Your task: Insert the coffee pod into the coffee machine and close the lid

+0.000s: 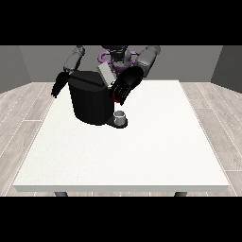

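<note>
A black coffee machine [90,101] stands on the white table [142,151] at the back left of middle. Its grey lid [106,74] is tilted up at the machine's top right. The hand at the view's right [124,86] hovers just right of the lid and above the machine's front, fingers pointing down and slightly curled. I cannot see a coffee pod in it or anywhere else. A small grey cup [120,116] sits on the machine's base plate. The hand at the view's left [59,84] hangs beside the machine's left side with fingers straight down.
The table's left edge runs close to the machine. A wide bare stretch of tabletop lies in front of and to the right of the machine. Wooden floor surrounds the table.
</note>
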Available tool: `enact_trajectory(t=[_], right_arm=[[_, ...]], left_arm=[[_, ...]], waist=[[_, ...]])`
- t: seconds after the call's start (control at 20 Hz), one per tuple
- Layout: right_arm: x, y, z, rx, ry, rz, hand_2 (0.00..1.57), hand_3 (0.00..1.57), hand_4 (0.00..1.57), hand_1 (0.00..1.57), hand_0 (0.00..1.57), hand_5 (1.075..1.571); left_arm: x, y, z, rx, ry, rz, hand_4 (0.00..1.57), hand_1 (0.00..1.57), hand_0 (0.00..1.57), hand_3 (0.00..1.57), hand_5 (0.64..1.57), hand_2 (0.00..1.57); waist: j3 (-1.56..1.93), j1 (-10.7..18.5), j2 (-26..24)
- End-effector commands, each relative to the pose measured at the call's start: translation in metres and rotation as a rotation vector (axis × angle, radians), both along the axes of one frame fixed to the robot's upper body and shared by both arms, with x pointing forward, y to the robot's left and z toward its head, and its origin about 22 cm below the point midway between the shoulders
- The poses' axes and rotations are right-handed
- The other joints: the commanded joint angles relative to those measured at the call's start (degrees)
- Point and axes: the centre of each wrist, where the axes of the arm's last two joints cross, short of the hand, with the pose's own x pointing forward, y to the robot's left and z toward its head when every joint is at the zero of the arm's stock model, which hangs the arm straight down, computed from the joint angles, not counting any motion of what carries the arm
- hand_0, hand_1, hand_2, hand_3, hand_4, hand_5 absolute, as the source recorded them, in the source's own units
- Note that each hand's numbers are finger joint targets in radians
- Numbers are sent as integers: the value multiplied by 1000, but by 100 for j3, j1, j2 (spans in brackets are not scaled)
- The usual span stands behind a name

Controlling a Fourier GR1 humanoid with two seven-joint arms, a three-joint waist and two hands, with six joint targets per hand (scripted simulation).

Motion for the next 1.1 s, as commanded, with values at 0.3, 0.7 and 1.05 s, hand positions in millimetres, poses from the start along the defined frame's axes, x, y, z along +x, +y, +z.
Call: enact_trajectory(t=[0.3, 0.7, 1.05], right_arm=[[-12, -18, -31, 29, 108, 4, 0, 0, 0, 0, 0, 1571], [-49, -29, -105, 66, 280, -95, 0, 0, 0, 0, 0, 1571], [-73, -61, -122, 71, 345, -178, 0, 0, 0, 0, 0, 1571]], left_arm=[[5, -1, -43, 13, 96, 35, 0, 0, 0, 199, 1571, 299], [2, -42, -134, -56, 327, -51, 0, 0, 0, 0, 1571, 85], [-20, -32, -229, -725, 430, -146, 418, 0, 0, 0, 1571, 0]], waist=[[-9, 206, -613], [-8, 992, -1790], [-29, 1647, -2580]])
